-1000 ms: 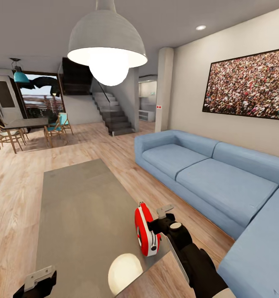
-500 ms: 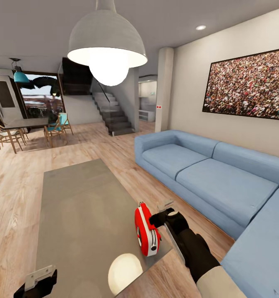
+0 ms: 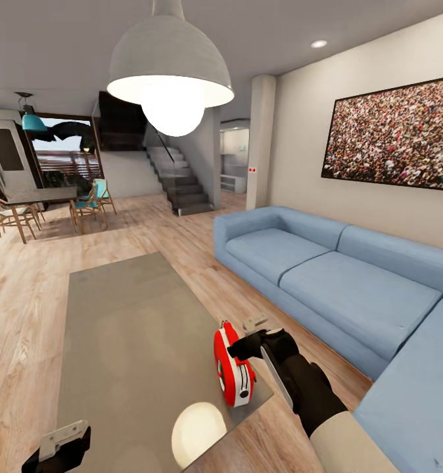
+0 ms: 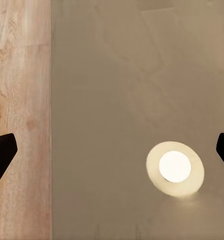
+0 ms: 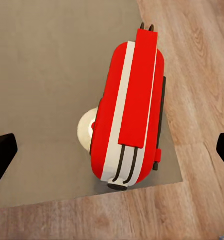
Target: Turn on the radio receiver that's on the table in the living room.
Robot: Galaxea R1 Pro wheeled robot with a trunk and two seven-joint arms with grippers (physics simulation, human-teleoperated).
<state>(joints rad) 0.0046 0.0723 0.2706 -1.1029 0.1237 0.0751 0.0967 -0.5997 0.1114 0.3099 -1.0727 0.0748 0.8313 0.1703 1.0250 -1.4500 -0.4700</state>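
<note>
At the table's (image 3: 129, 315) near right corner, the radio (image 3: 233, 368) stands upright as the right gripper (image 3: 248, 336), jaws wide, hovers just above it, apparently lining up on the switch, while the left gripper (image 3: 60, 447), also open, hangs idle.

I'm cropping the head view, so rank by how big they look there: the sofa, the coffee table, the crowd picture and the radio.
1. sofa
2. coffee table
3. crowd picture
4. radio

Nearness to the camera enlarges the table and radio.
</note>
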